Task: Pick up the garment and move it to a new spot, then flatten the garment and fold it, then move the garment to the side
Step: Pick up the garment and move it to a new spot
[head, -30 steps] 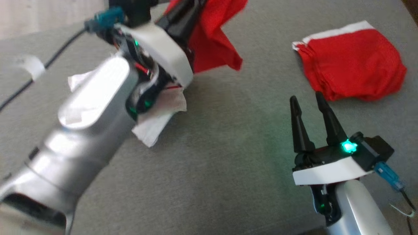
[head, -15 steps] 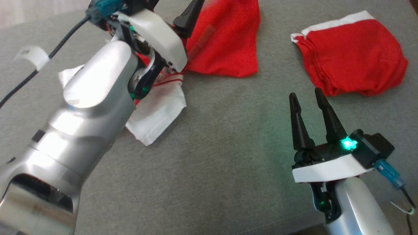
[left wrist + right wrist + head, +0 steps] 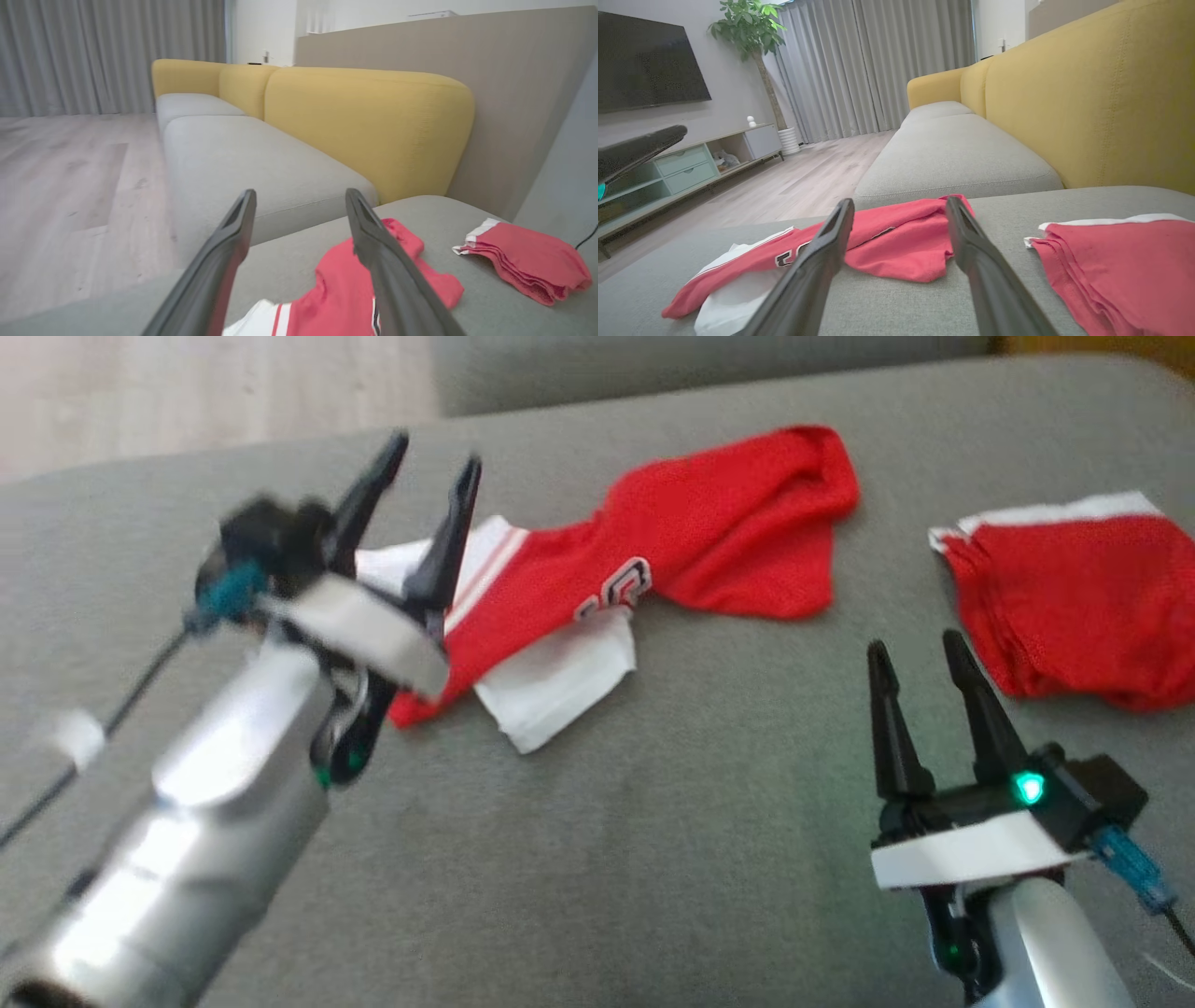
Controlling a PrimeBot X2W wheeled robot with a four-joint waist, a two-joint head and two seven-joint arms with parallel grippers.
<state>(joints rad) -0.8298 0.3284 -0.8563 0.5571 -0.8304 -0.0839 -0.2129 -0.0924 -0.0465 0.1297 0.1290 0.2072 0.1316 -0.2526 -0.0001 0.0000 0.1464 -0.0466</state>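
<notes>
A crumpled red and white garment (image 3: 653,569) with lettering lies loose on the grey cushion (image 3: 597,840), stretching from centre left to upper centre. It also appears as the garment (image 3: 878,242) and the garment (image 3: 345,289) in the wrist views. My left gripper (image 3: 439,471) hovers above its white left end, open and empty, blurred by motion. At the lower right my right gripper (image 3: 920,649) stands open and empty, short of the garment and apart from it.
A second red garment (image 3: 1074,607), folded with a white band, lies at the right edge of the cushion. A yellow sofa back (image 3: 1087,102) rises behind. Wooden floor (image 3: 187,392) lies past the cushion's far left edge.
My left gripper has opened and let go of the garment, which dropped onto the cushion. The left arm has pulled back toward the left. The head camera has shifted.
</notes>
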